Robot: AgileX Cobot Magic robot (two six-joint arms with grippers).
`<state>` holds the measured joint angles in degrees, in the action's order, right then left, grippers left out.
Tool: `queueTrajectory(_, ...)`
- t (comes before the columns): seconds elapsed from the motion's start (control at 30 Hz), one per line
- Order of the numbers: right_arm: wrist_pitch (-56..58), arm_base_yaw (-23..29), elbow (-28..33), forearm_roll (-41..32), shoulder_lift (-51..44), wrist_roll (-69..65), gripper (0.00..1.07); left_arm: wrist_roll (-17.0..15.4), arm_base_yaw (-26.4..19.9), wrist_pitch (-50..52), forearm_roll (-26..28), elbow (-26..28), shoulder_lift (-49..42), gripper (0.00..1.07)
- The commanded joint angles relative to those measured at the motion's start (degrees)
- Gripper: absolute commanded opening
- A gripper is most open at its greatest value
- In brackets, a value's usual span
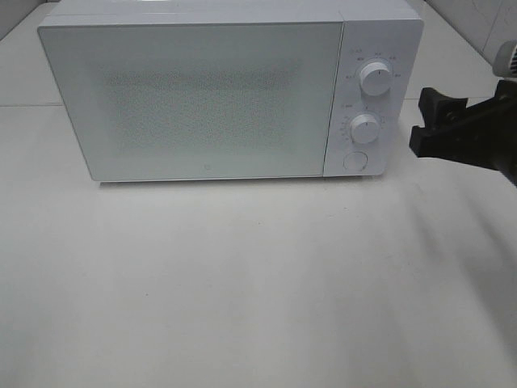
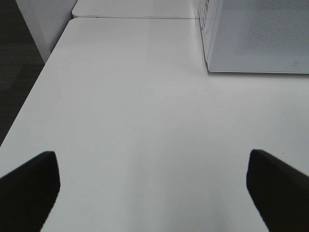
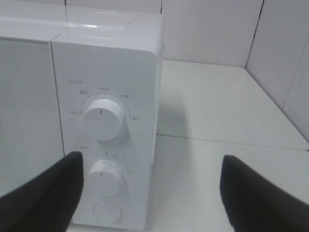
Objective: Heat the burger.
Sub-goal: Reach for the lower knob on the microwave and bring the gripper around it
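A white microwave (image 1: 194,97) is sitting on a white table (image 1: 258,283) with its frosted door (image 1: 190,101) closed. The burger is not showing in any view; it may be lying behind the door, but the dotted glass is hiding whatever is inside. The right gripper (image 1: 432,121) is hovering just beside the control panel, its black fingers (image 3: 43,193) spread wide and holding nothing, level with the lower dial (image 1: 364,128) and the round button (image 1: 355,160), below the upper dial (image 1: 376,78). The left gripper (image 2: 154,191) is hanging over bare table off the microwave's other end, its fingers fully apart and also empty. The likely risks are lying at the panel: wide fingers may be closing off-centre and slipping round the smooth dial, catching the wrong dial, or pressing the button and popping the door. A hard push could also be sliding the light microwave backward, since nothing is bracing it.
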<state>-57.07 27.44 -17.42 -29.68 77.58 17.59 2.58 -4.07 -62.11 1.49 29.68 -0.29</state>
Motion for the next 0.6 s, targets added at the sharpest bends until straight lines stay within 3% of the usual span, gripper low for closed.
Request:
queueTrajectory(0.03, -3.4, 2.9, -0.1, -2.1, 2.0, 0.9, 0.74, 0.0, -0.3, 0.7, 0.4, 0.0, -0.9, 0.98)
queueTrajectory(0.3, -8.7, 10.4, -0.1, -2.0, 10.6, -2.8, 0.74, 0.0, -0.3, 0.7, 0.4, 0.0, -0.9, 0.98)
queueTrajectory(0.6, -11.1, 11.6, -0.1, -2.0, 17.9, -8.9, 0.74, 0.0, -0.3, 0.7, 0.4, 0.0, -0.9, 0.98)
